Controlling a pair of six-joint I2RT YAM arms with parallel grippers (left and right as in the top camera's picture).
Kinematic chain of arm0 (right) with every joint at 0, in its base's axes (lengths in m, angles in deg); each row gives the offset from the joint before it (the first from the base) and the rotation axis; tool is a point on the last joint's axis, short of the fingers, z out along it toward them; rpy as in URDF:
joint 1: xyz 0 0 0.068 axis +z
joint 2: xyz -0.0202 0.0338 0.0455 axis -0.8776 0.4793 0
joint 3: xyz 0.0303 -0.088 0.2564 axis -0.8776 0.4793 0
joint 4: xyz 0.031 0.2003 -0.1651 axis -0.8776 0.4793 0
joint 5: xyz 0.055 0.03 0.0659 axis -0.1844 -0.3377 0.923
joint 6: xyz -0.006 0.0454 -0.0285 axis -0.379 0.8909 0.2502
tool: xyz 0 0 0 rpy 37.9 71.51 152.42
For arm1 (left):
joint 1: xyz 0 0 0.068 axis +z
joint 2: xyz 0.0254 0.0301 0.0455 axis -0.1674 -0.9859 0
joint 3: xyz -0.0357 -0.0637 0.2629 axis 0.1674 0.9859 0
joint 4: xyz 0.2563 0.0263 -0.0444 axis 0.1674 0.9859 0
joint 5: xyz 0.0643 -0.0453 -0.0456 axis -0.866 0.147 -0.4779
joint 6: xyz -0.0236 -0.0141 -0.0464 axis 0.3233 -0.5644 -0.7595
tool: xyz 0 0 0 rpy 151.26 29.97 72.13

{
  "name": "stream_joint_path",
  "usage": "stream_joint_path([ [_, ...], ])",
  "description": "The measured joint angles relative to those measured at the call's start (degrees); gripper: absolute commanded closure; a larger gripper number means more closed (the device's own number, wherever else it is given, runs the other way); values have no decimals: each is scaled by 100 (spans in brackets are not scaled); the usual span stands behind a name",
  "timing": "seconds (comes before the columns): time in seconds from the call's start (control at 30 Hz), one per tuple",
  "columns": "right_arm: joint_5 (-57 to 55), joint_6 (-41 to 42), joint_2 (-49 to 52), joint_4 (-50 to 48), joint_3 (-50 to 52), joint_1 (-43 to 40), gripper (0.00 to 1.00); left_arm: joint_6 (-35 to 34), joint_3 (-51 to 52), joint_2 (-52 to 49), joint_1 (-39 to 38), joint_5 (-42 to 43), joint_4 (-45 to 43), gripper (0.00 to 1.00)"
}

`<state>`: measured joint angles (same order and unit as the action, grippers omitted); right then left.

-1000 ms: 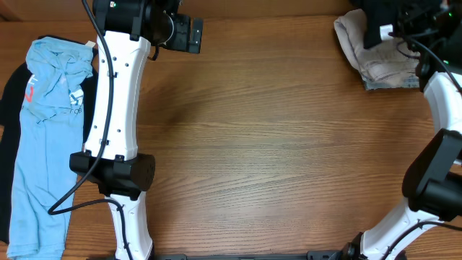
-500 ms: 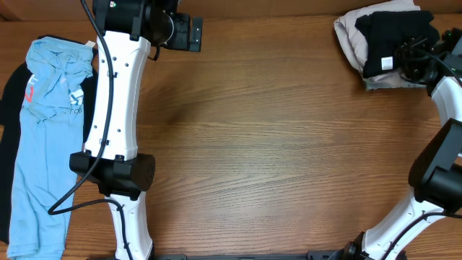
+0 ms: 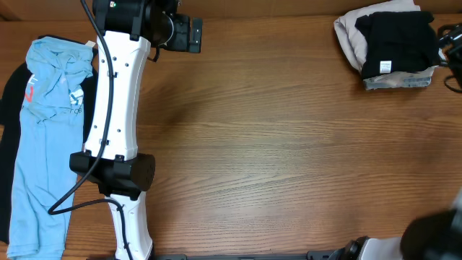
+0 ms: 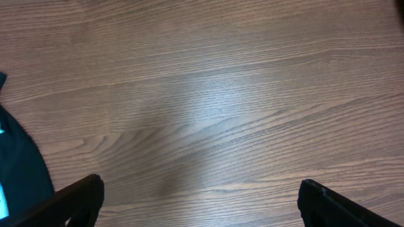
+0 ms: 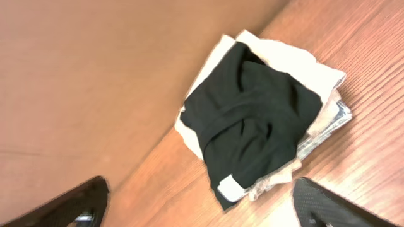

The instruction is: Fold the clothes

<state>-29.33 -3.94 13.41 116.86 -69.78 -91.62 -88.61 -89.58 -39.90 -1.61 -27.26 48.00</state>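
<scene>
A folded black T-shirt [image 3: 399, 43] with a small white label [image 5: 230, 187] lies on top of a beige stack [image 3: 351, 37] at the table's far right corner. My right gripper [image 3: 453, 50] sits just right of the pile at the frame's edge. In the right wrist view it [image 5: 199, 203] is open, drawn back from the black shirt [image 5: 252, 120], and holds nothing. A light blue printed tee [image 3: 45, 137] lies spread over a black tee [image 3: 10, 108] at the left edge. My left gripper [image 3: 189, 34] is open over bare wood [image 4: 199, 203].
The left arm's white links [image 3: 119, 108] stretch along the table's left side beside the blue tee. A dark cloth edge [image 4: 19, 173] shows at the left of the left wrist view. Bare wooden table [image 3: 289, 144] spans the middle.
My right gripper opened, let go of the black T-shirt on the beige stack, and pulled away to the right. The left arm has not moved.
</scene>
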Motion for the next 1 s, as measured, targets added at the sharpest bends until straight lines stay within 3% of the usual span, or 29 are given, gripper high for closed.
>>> stream_joint_path([
  [0.2,162,-896,-1246,1163,-11,90,0,0,0,0,0,0,4,0],
  [0.3,503,-1646,-1891,1921,-13,516,0,0,0,0,0,0,4,0],
  [0.5,719,-2116,-2616,3353,-24,977,0,0,0,0,0,-2,2,0],
  [0.87,586,-2282,-2675,4618,-24,977,0,0,0,0,0,-7,2,0],
  [1.0,527,-2557,-2656,4485,-22,979,0,0,0,0,0,-11,2,0],
])
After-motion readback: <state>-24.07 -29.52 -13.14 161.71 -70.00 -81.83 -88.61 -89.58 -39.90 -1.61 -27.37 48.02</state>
